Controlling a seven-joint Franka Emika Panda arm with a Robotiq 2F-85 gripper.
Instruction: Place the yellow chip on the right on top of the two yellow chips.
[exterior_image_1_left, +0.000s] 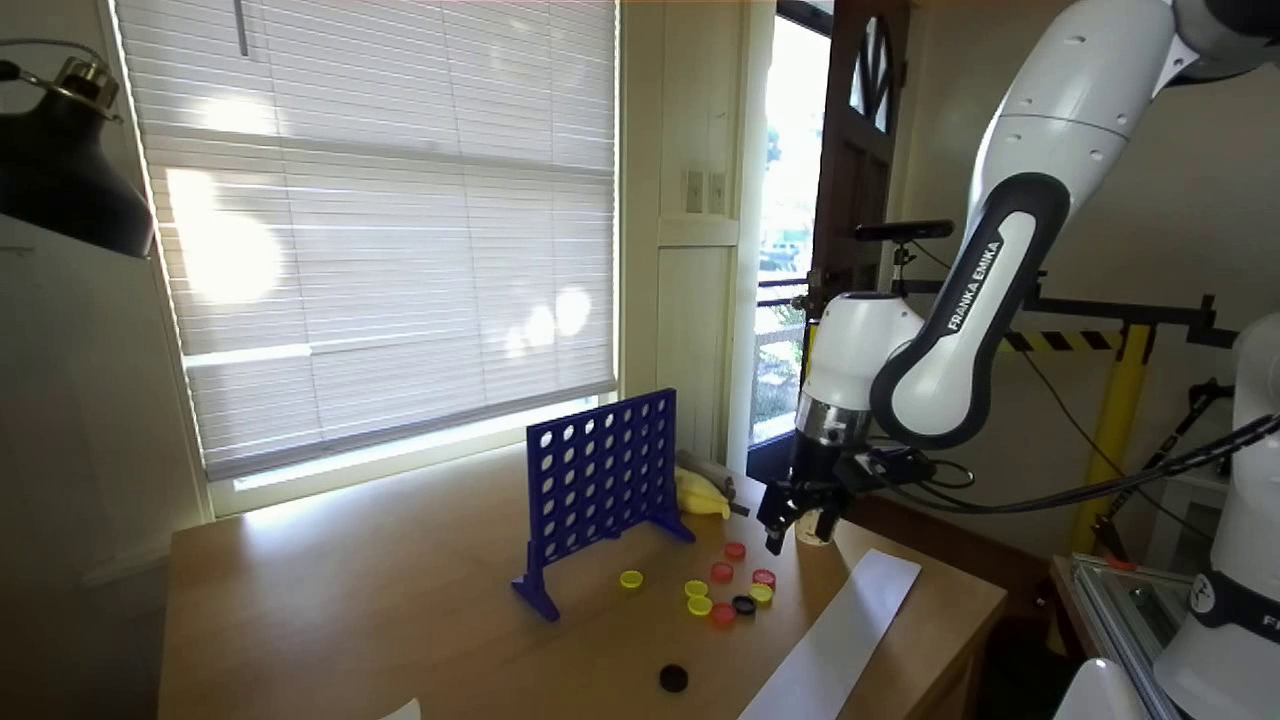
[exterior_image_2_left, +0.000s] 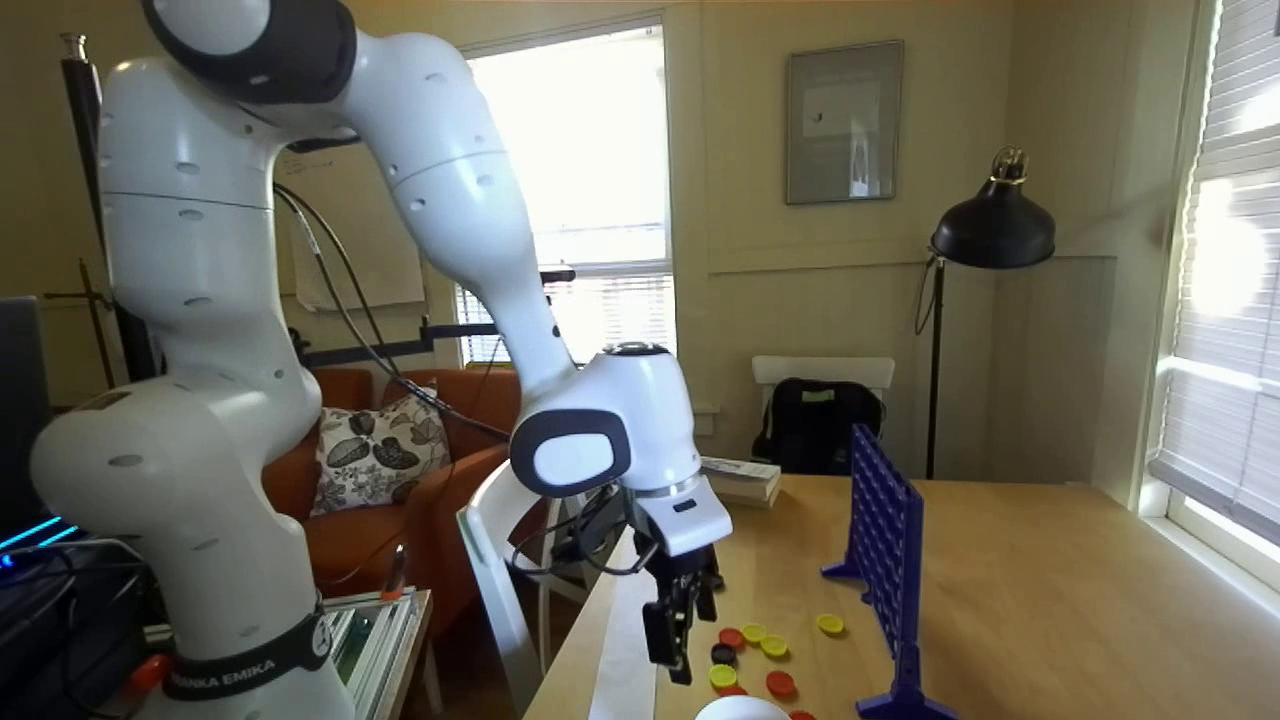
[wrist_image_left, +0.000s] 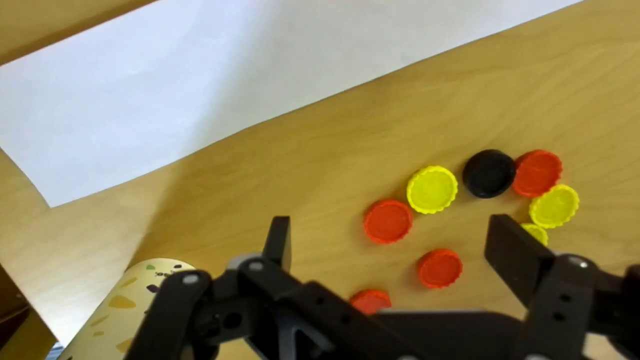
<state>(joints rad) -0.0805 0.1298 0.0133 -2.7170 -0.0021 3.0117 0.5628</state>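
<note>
Several small yellow chips lie on the wooden table. Two yellow chips (exterior_image_1_left: 696, 589) (exterior_image_1_left: 699, 606) lie side by side; they show also in an exterior view (exterior_image_2_left: 753, 634) (exterior_image_2_left: 774, 647). In the wrist view they are at the right (wrist_image_left: 555, 206), one (wrist_image_left: 535, 233) partly hidden by a finger. A single yellow chip (exterior_image_1_left: 761, 594) lies beside a red and a black chip, also in the wrist view (wrist_image_left: 432, 190). Another yellow chip (exterior_image_1_left: 631, 579) lies apart near the board (exterior_image_2_left: 830, 624). My gripper (wrist_image_left: 390, 218) is wide open and empty above the table, over red chips, in both exterior views (exterior_image_1_left: 800, 535) (exterior_image_2_left: 692, 645).
A blue grid board (exterior_image_1_left: 600, 470) stands on the table. Red chips (wrist_image_left: 440, 268) and black chips (wrist_image_left: 489, 173) lie among the yellow ones. A white paper strip (exterior_image_1_left: 840, 635) lies near the table edge. A patterned cup (wrist_image_left: 112, 310) stands close to the gripper. A yellow object (exterior_image_1_left: 700, 494) lies behind the board.
</note>
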